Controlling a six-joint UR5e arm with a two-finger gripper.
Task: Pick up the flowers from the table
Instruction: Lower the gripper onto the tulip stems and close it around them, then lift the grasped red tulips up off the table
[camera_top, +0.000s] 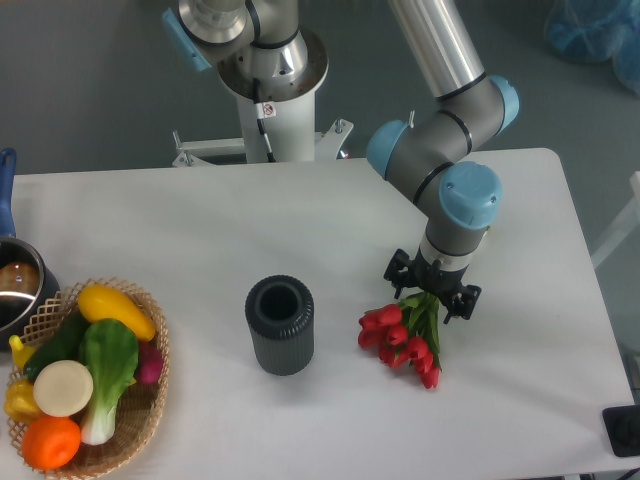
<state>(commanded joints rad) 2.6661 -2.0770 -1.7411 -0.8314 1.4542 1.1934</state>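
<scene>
Though nothing legible showed anywhere, a small red-and-white sticker sat on the robot's white base (268, 110) at upper centre, too small to read. Left to right: wicker basket (140, 420) of vegetables at lower left, dark ribbed cup (280, 325) at centre, flowers (405, 340) right of centre on the white surface (200, 220). Gripper (433, 295) stood directly over the stem end, apparently straddling it; open, not yet clenched. Step judged: the grasp itself. Next: close, then lift straight up.
</scene>
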